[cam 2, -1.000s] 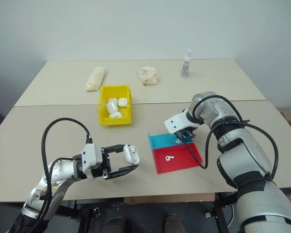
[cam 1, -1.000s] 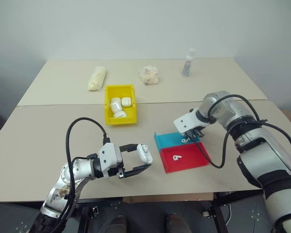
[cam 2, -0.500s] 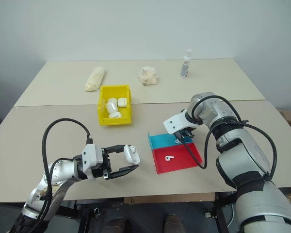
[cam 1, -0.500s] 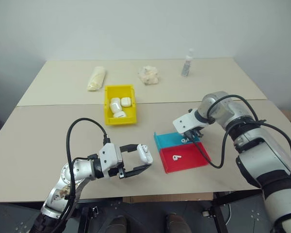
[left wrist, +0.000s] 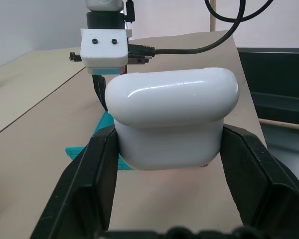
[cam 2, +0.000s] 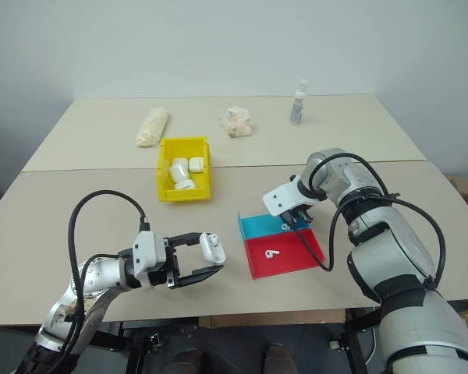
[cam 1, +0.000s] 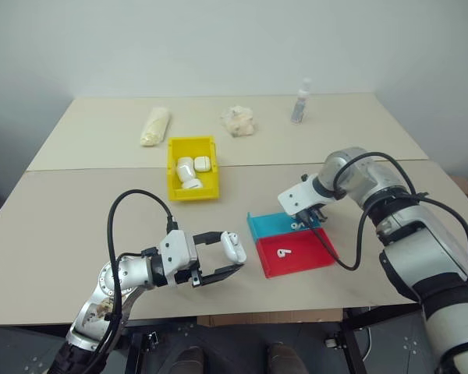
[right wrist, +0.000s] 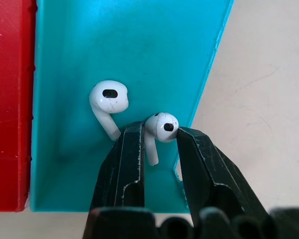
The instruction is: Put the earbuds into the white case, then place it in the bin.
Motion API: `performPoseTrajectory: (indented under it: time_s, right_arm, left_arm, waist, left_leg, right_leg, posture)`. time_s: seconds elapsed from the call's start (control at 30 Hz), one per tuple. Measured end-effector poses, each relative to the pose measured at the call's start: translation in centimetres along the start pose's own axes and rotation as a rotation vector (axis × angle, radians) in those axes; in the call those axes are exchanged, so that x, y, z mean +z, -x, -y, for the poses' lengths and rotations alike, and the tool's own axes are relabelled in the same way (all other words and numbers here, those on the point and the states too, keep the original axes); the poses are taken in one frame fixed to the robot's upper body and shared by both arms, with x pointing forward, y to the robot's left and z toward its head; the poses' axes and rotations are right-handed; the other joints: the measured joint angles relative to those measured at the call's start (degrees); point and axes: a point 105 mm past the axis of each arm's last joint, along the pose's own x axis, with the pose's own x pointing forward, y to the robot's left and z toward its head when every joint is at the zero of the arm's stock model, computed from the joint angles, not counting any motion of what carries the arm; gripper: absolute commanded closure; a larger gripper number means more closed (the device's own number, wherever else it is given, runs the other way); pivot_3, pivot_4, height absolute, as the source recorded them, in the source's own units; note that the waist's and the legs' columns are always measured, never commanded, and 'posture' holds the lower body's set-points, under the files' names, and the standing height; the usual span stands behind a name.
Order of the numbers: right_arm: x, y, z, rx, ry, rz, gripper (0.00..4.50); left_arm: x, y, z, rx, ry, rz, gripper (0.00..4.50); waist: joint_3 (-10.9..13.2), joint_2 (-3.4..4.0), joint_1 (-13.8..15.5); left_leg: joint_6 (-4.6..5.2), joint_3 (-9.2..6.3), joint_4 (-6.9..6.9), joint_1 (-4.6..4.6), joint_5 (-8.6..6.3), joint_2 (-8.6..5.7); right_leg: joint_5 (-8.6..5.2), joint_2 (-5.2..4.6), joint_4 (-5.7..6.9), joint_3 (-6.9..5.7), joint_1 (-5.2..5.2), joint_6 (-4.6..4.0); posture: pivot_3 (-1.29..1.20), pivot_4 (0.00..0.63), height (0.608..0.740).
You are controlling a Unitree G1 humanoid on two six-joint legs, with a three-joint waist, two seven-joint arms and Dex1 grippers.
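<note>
We see the right tool [right wrist: 159,144] pinching one earbud [right wrist: 159,130] in the blue tray section [right wrist: 139,59] — second earbud [right wrist: 108,102] just beside. Left tool [left wrist: 169,164] clamped on the white case [left wrist: 172,117] above the bench [cam 1: 78,210].

White case [left wrist: 172,117] clamped between the left hand's [left wrist: 169,164] black fingers [left wrist: 92,184], blue tray [left wrist: 97,142] beyond.
</note>
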Motion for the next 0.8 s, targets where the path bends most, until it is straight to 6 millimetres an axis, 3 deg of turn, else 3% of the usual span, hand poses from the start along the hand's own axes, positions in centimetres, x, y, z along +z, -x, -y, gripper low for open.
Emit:
performPoseTrajectory:
  time_s: [0.1,0.4,0.57,0.67,0.8]
  right_arm:
    - [0.0,0.0,0.0,0.0,0.002,0.0,3.85]
    - [0.1,0.0,0.0,-0.012,-0.01,0.01,3.85]
    - [0.3,0.3,0.7,-0.143,-0.054,0.044,3.85]
    - [0.8,2.5,2.0,-0.337,-0.146,0.109,3.85]
    - [3.8,7.7,2.1,-0.557,-0.293,0.353,3.85]
  left_arm:
    - [0.0,0.0,0.0,0.0,-0.001,-0.001,1.74]
    - [0.0,-0.1,0.0,0.001,-0.005,0.0,1.74]
    - [0.9,-0.6,-0.5,-0.005,-0.028,0.036,1.74]
    - [1.7,-1.1,-1.0,-0.006,-0.045,0.069,1.74]
    - [2.6,-1.6,-1.4,-0.018,-0.037,0.117,1.74]
  waist:
    - [0.0,0.0,0.0]
    - [0.0,0.0,0.01]
    - [0.0,0.0,0.14]
    - [0.0,0.0,0.39]
    - [-0.01,0.01,1.02]
  left_leg:
    - [0.0,0.0,0.0,0.0,0.0,0.0]
    - [0.0,0.0,0.0,0.0,0.0,0.0]
    - [0.0,-0.01,0.01,-0.06,0.0,-0.01]
    - [0.0,-0.05,0.0,-0.15,0.0,-0.01]
    - [0.07,-0.11,0.07,-0.28,-0.04,-0.02]
  right_leg:
    - [0.0,0.0,0.0,0.0,0.0,0.0]
    - [0.0,0.0,0.0,0.0,0.0,0.0]
    - [0.0,-0.01,0.02,0.0,-0.03,0.0]
    - [0.0,-0.01,0.07,-0.02,-0.06,0.0]
    - [0.01,-0.02,0.16,-0.08,-0.07,0.02]
  posture:
    - [0.0,0.15,0.74]
    - [0.0,0.15,0.74]
    - [0.0,0.15,0.74]
    - [0.0,0.15,0.74]
    - [0.0,0.15,0.74]
